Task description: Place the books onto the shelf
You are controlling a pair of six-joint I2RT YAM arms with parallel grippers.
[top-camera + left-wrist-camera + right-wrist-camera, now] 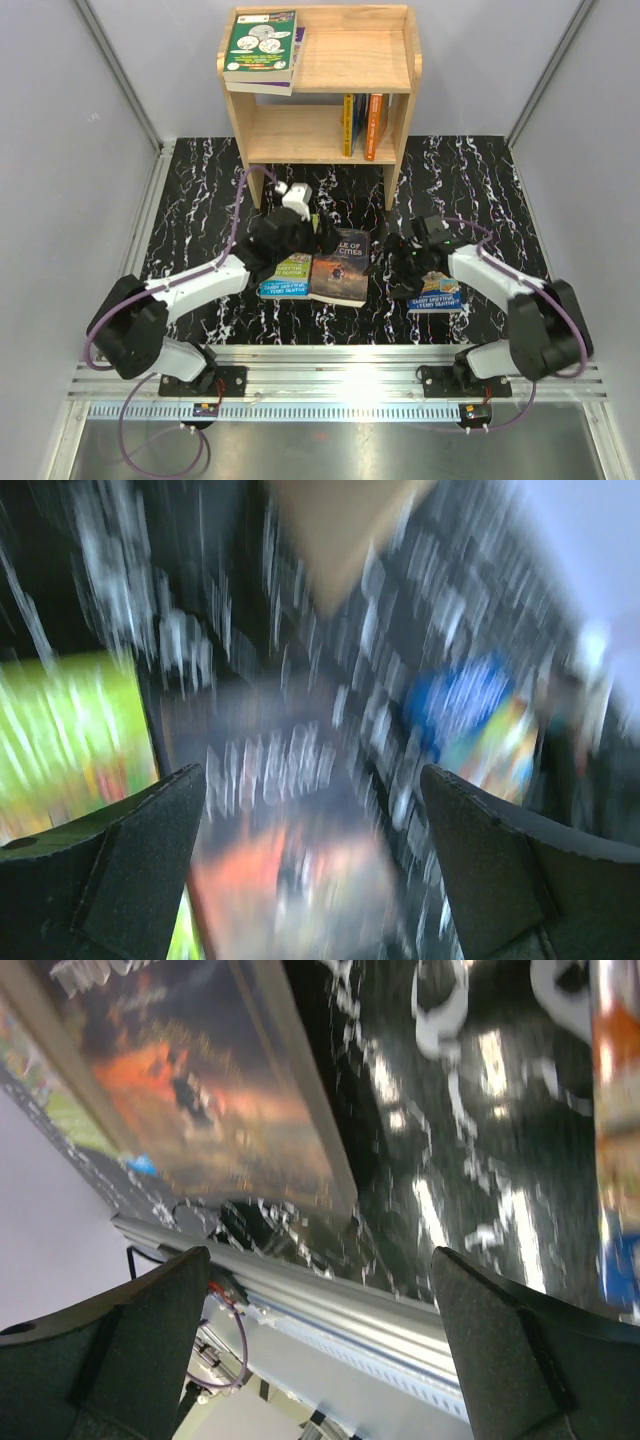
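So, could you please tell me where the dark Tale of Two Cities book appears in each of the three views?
Top external: the Tale of Two Cities book lies flat mid-picture on the black marbled tabletop.
Left wrist: badly blurred, at lower centre.
Right wrist: upper left, with its cover towards the camera.
Shared landmark: that marbled tabletop, which shows around the book in all three views.
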